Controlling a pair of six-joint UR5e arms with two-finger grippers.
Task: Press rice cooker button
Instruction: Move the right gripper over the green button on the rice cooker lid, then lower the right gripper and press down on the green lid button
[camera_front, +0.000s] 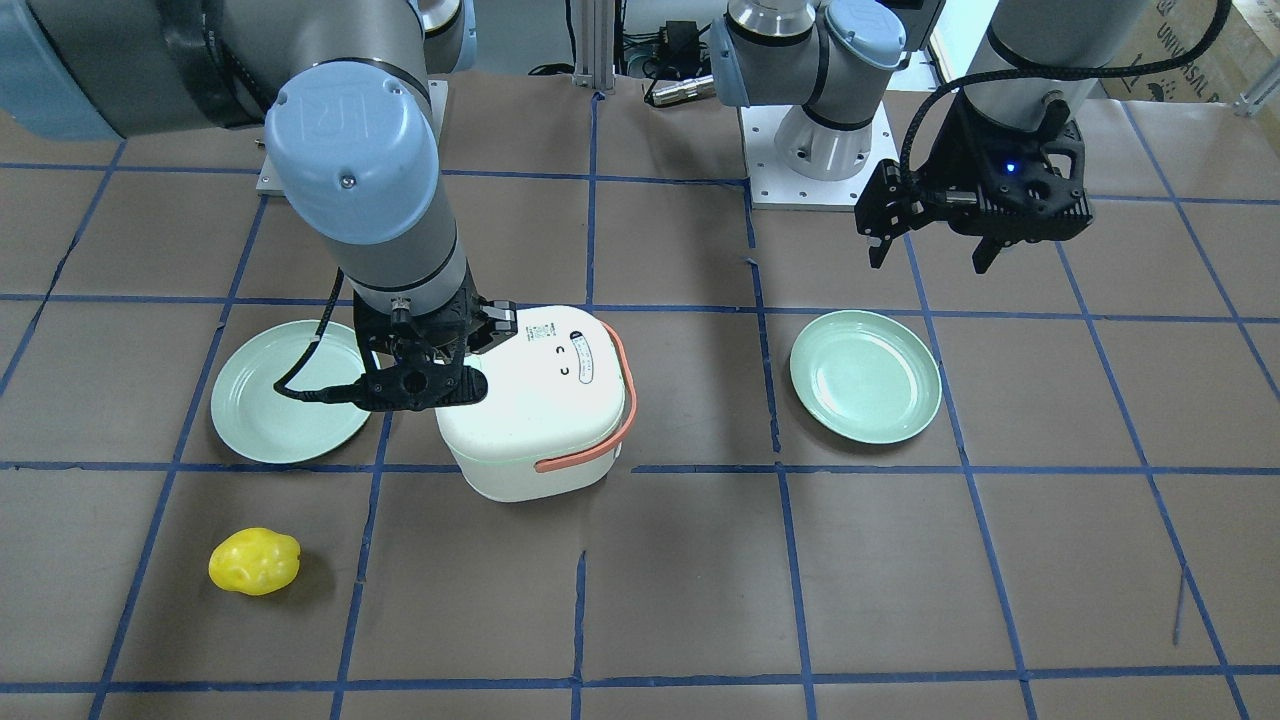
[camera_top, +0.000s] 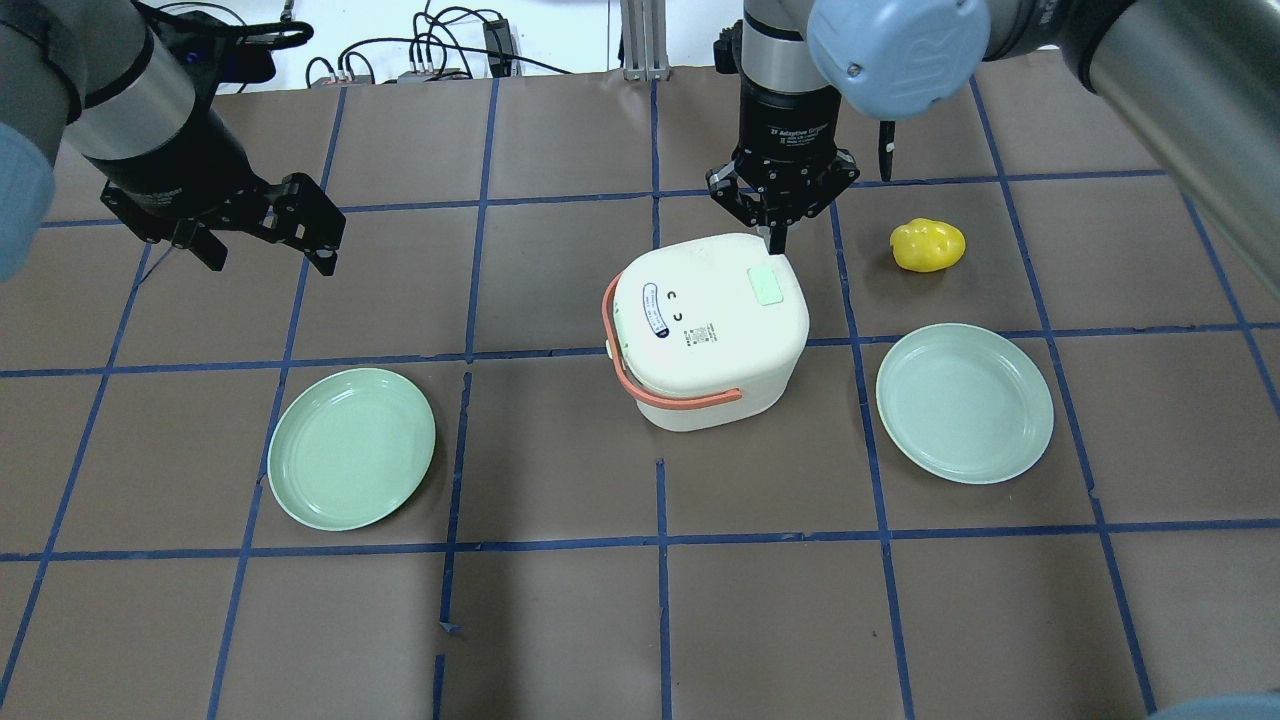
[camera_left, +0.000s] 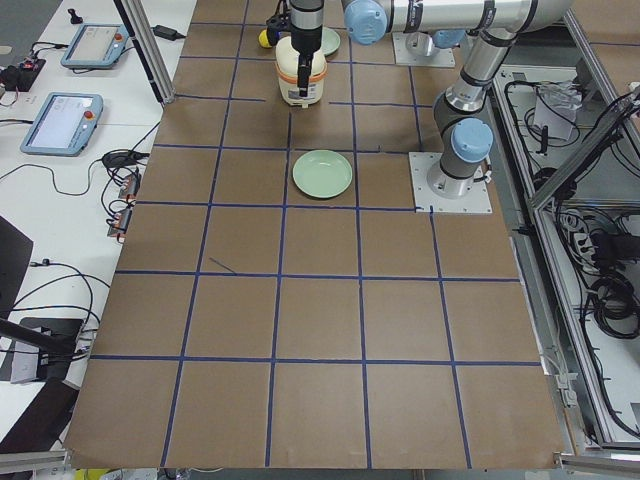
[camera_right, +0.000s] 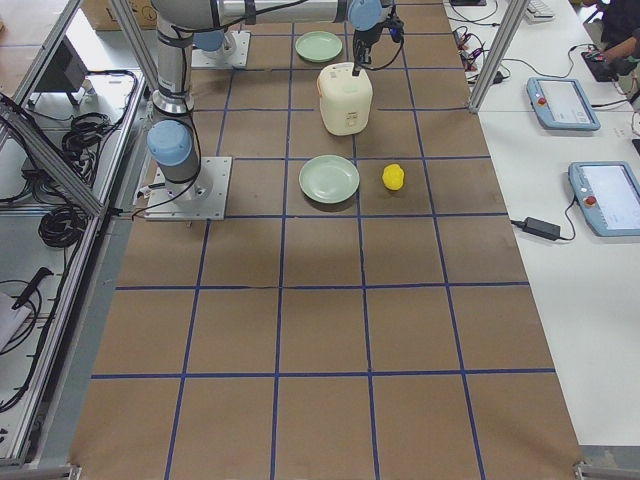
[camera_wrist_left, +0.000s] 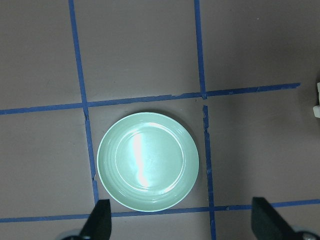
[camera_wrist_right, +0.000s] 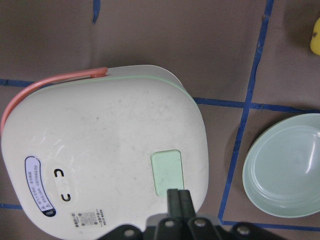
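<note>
The white rice cooker with an orange handle stands mid-table; it also shows in the front view. A pale green button sits on its lid, clear in the right wrist view. My right gripper is shut and points down at the lid. In the right wrist view its tips lie at the button's near edge; I cannot tell whether they touch. My left gripper is open and empty, well away from the cooker, above a green plate.
Two pale green plates lie either side of the cooker, one on my left and one on my right. A yellow fruit-like object lies beyond the right plate. The table is brown paper with a blue tape grid.
</note>
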